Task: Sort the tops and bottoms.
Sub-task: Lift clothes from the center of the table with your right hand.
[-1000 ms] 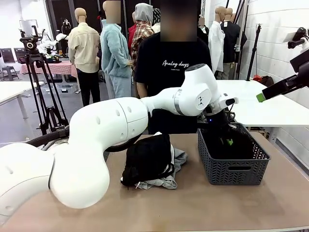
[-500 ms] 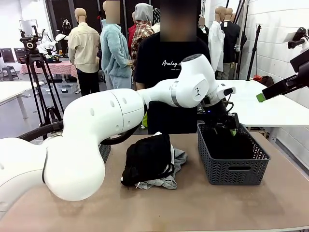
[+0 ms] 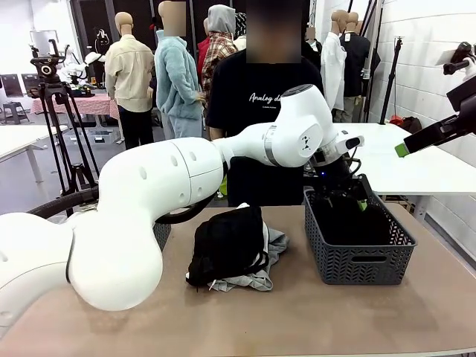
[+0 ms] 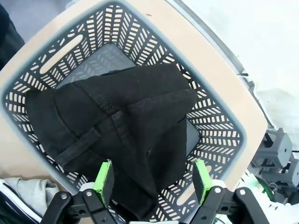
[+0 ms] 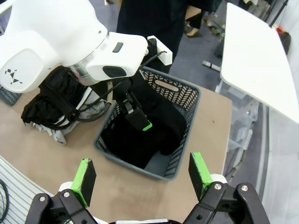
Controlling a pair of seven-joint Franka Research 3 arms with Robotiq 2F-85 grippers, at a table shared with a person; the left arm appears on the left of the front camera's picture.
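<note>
The grey basket (image 3: pixel 358 259) sits on the counter (image 3: pixel 297 316). The left claw (image 4: pixel 152 176) hangs just above the basket's opening, its green-padded fingers (image 4: pixel 103 176) spread apart and gripping nothing. Below it, inside the basket, lies a folded black garment (image 4: pixel 124 119) with visible seams. It covers most of the basket's floor and leans against one wall. Just beside the basket, on the robot's left, a heap of clothes (image 3: pixel 232 249) rests on the counter, a black piece on top and a light grey one underneath. The right claw (image 5: pixel 141 173) is high above the basket, toward the robot's right, released wide and empty. A person (image 3: pixel 256 104) in a black top stands behind the basket at the counter's far edge.
</note>
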